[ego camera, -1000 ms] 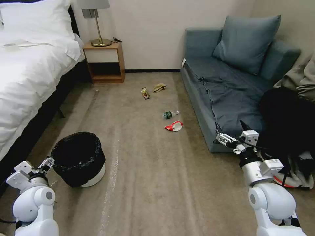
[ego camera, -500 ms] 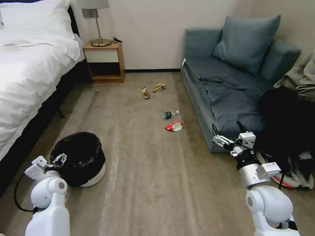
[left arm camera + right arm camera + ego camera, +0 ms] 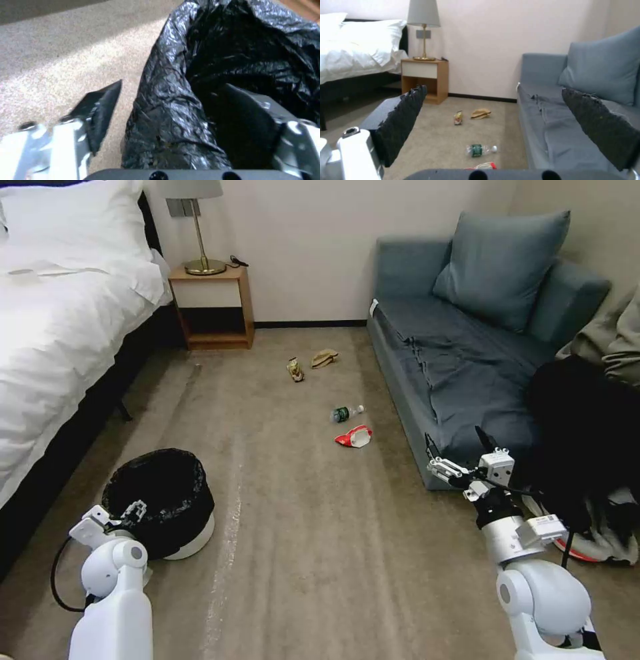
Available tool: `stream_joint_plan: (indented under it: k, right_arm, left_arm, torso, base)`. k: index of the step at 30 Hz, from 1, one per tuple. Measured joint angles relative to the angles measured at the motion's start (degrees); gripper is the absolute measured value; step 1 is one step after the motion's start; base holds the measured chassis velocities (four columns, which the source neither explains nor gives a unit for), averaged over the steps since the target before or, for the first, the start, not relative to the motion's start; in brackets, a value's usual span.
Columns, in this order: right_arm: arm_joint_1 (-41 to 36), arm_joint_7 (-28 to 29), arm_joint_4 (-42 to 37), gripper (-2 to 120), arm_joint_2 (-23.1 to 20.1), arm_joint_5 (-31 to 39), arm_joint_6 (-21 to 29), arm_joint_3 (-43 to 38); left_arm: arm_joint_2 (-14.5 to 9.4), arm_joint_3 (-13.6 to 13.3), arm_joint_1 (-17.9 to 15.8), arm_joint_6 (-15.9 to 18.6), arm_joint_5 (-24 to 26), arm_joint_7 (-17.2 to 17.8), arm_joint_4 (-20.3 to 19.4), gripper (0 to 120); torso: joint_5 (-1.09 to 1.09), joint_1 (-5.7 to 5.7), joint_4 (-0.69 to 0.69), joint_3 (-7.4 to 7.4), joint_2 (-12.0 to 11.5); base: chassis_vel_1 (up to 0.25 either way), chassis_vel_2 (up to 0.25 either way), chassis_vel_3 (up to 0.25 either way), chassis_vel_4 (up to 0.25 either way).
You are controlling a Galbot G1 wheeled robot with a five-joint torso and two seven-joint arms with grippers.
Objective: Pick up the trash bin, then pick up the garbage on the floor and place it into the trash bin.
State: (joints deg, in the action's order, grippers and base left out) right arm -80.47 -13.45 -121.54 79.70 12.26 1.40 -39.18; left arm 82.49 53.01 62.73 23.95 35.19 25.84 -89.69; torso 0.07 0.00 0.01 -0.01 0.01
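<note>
Left gripper (image 3: pixel 166 110): our jaws spread astride the trash bin (image 3: pixel 160 500) rim at eight o'clock, ready to clamp.
Right gripper (image 3: pixel 460 457): we hold it empty, jaws apart, facing the garbage (image 3: pixel 353 436) at twelve.

Beige carpet (image 3: pixel 300 527), white bed (image 3: pixel 60 333), blue sofa (image 3: pixel 467 353) (nightstand (image 3: pixel 212 307) between).

open carpet (image 3: pixel 300 527) mid-room, bed (image 3: pixel 60 353) hemming left, sofa (image 3: pixel 467 373) hemming right

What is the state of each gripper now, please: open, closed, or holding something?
Left gripper: open, its fingers astride the trash bin rim, not closed on it.
Right gripper: open, holding nothing, raised beside the sofa.
</note>
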Motion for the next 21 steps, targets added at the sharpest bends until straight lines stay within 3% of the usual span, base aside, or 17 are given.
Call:
stream_joint_plan:
  k: [1, 3, 6, 8, 12, 15, 21]
  right_arm:
    - [0.00, 0.00, 0.00, 100, 0.00, 0.00, 0.00, 0.00]
    - [-0.40, -0.40, 0.13, 100, 0.21, -0.60, -0.82, 0.36]
    - [-0.49, -0.44, 0.13, 100, 0.26, -0.81, -0.94, 0.55]
    - [-0.49, -0.47, 0.05, 100, 0.27, -1.08, -0.98, 0.85]
    - [-0.32, -0.48, -0.19, 100, 0.30, -1.14, -0.98, 1.01]
    - [-0.10, -0.48, -0.24, 100, 0.40, -1.22, -0.92, 1.37]
    - [0.26, -0.48, -0.03, 100, 0.47, -1.34, -0.87, 1.79]
  left_arm:
    - [0.00, 0.00, 0.00, 0.00, 0.00, 0.00, 0.00, 78]
    - [-0.02, -0.02, 0.12, -0.52, 0.06, -0.33, 0.52, 65]
    - [0.05, -0.02, 0.23, -0.55, 0.13, -0.41, 0.55, 60]
    - [0.10, -0.05, 0.53, -0.61, 0.37, -0.48, 0.54, 47]
    - [0.08, -0.05, 0.81, -0.62, 0.57, -0.56, 0.43, 39]
    - [-0.16, 0.03, 1.20, -0.66, 0.79, -0.77, 0.37, 22]
    - [-0.36, 0.23, 1.51, -0.66, 0.82, -1.04, 0.38, 6]
  torso:
    - [0.00, 0.00, 0.00, 0.00, 0.00]
    - [0.00, 0.00, 0.00, -0.01, 0.00]
    - [0.00, 0.00, -0.01, -0.01, 0.00]
    - [-0.01, 0.00, -0.01, -0.01, 0.01]
    - [-0.03, 0.00, -0.01, -0.01, 0.01]
    - [-0.03, 0.00, -0.01, -0.01, 0.01]
    - [-0.05, 0.00, 0.01, 0.00, 0.01]
  base:
    - [0.000, 0.000, 0.000, 0.000]
    - [0.000, 0.000, 0.000, 0.000]
    - [0.000, 0.000, 0.000, 0.000]
    - [0.000, 0.000, 0.000, 0.000]
    - [0.000, 0.000, 0.000, 0.000]
    - [0.000, 0.000, 0.000, 0.000]
    - [0.000, 0.000, 0.000, 0.000]
